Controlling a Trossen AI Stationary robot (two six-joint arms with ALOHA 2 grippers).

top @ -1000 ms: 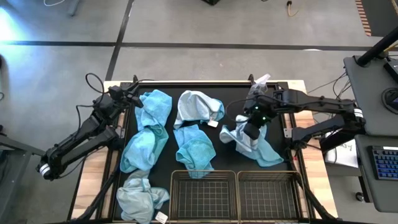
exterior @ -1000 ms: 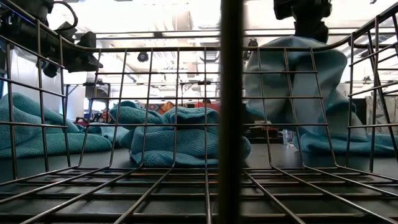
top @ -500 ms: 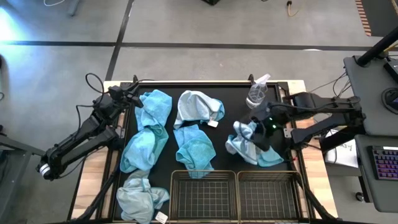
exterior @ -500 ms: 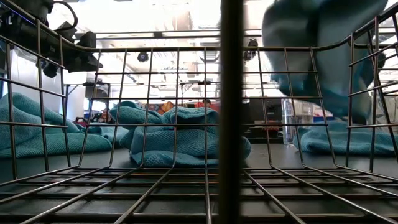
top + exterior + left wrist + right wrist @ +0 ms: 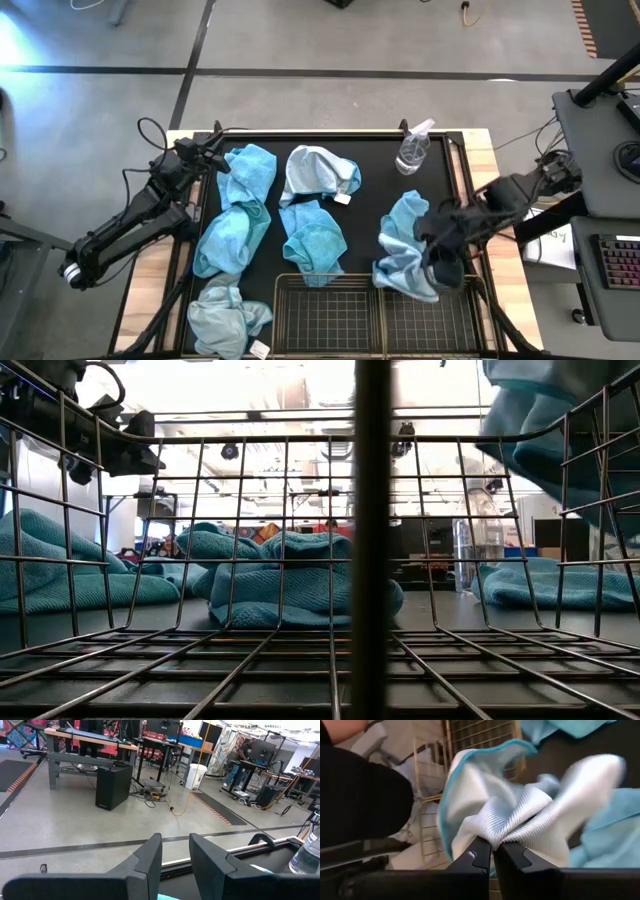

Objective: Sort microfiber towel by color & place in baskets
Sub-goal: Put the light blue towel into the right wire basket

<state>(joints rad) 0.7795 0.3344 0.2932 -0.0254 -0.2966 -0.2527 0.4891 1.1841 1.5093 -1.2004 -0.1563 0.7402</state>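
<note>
A black table top point(image 5: 370, 190) framed by pale wood is seen from above, with both dark arms reaching in from the sides. At the near edge two wire-mesh baskets point(image 5: 382, 310) stand side by side, touching; through their mesh the low view looks across the table. The left arm is parked at the far left corner, its left gripper point(image 5: 175, 855) pointing out over the room's floor, the two fingers standing a narrow gap apart with nothing between them. The right arm comes in from the right edge, and the right gripper point(image 5: 493, 854) is clamped shut on a pale towel point(image 5: 405, 262) with a turquoise hem, pinched at a gathered fold (the cloth fans out from the fingertips in the right wrist view). This held towel hangs just at the far rim of the right-hand basket point(image 5: 432, 312), its lower end overlapping the rim from above; whether it touches the wire cannot be told. Six other towels lie on the table: two turquoise ones point(image 5: 240, 205) in a column at the left, a pale one point(image 5: 318, 172) at the centre far side with a turquoise one point(image 5: 312, 238) just nearer, another turquoise one at the right, and a pale grey-blue one point(image 5: 225, 318) at the near left corner, beside the left basket. A clear spray bottle point(image 5: 413, 150) stands at the far right.
</note>
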